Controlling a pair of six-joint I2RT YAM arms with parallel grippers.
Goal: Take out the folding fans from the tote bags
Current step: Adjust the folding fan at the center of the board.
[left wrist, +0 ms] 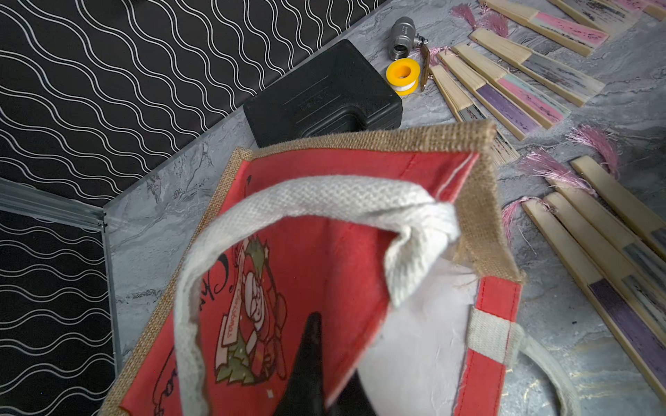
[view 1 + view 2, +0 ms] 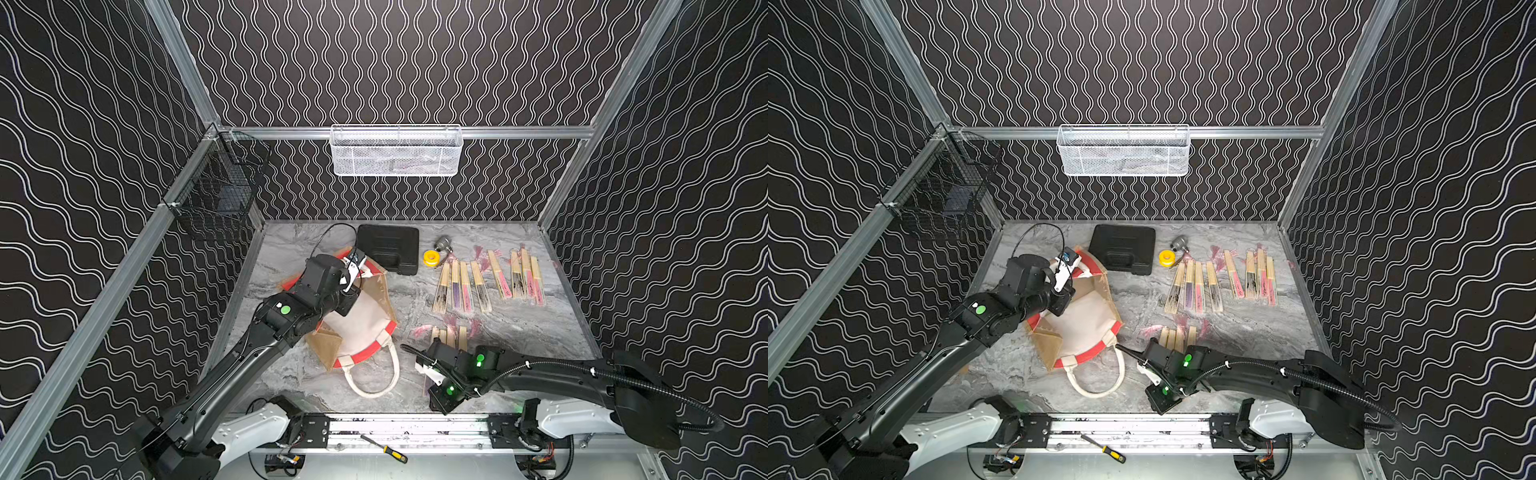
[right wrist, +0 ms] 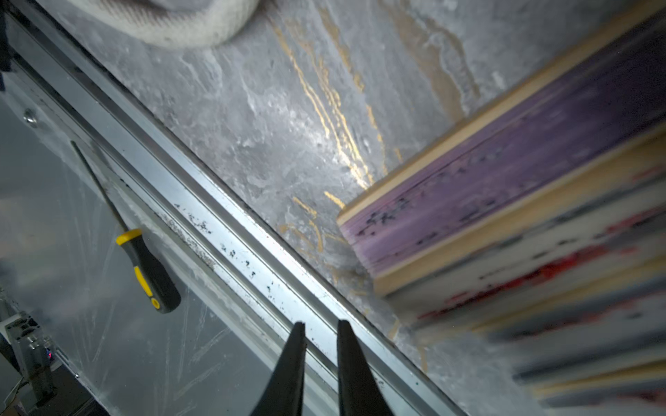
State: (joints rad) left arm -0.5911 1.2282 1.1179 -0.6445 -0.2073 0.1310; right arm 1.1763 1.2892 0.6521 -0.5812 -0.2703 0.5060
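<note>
While clamping the bag [image 2: 376, 291] centre-left with the left end effector [image 2: 359, 272], with right end effector [image 3: 320, 324] ajar, empty, seemingly checking that no fans [image 2: 461, 286] remain inside; next, tip it.

The grey marbled tabletop [image 2: 519, 332] carries a tote bag [image 2: 361, 320] on its side under the left claw [image 2: 358, 274], with a black case [image 2: 388, 253], a yellow tape roll [image 2: 431, 257] and a metal valve [image 2: 444, 243] just past it. A few folding fans [image 2: 451, 336] lie right beside the right claw [image 3: 320, 326]. Beyond that claw, two longer rows [image 2: 457, 286] lie well apart from it.
</note>
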